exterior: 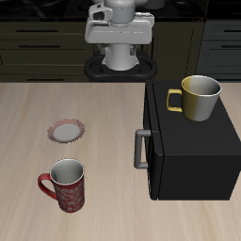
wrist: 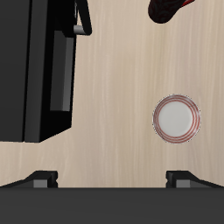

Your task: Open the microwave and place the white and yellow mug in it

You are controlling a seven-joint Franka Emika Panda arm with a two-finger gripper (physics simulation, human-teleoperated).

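The microwave (exterior: 193,151) is a large black box with its door shut and its grey bar handle (exterior: 141,149) facing the middle of the table. On its top stands the white and yellow mug (exterior: 199,97), upright, with its handle toward the door side. My gripper (wrist: 112,179) hangs high over the back of the table, open and holding nothing, far from both. The wrist view takes in part of the microwave (wrist: 35,70) and its handle (wrist: 80,22), while the mug is out of that view.
A red patterned mug (exterior: 66,184) stands near the table's front edge, also seen in part in the wrist view (wrist: 171,7). A small round plate (exterior: 66,132) (wrist: 177,118) lies on the wood between it and the robot arm (exterior: 118,33).
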